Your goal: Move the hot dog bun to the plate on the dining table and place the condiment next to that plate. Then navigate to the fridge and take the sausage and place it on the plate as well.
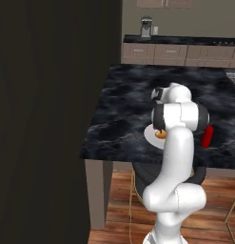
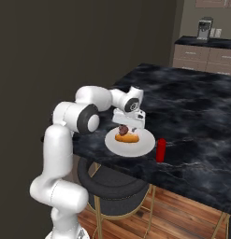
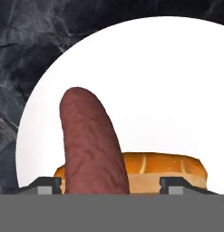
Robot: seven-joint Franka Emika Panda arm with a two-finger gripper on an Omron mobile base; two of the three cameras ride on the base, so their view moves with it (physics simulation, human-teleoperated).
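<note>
A white plate [image 3: 168, 81] lies near the front edge of the black marble dining table [image 2: 191, 102]. On the plate [image 2: 138, 148] rests the hot dog bun [image 3: 177, 166], golden orange. The brown sausage [image 3: 90, 140] lies between my fingertips, over the bun [image 2: 128, 138]. My gripper [image 3: 111, 186] hovers just above the plate with its jaws open wider than the sausage [image 2: 123, 129]. The right fingertip stands clear of it. The condiment, a red bottle [image 2: 161, 150], stands upright just right of the plate. In the left base view my arm hides most of the plate [image 1: 150, 135].
A dark round stool [image 2: 114, 182] is tucked under the table's front edge. A dark wall [image 1: 47, 105] rises to the left. Behind the table runs a counter with a coffee machine [image 1: 146, 27]. Wood floor lies below.
</note>
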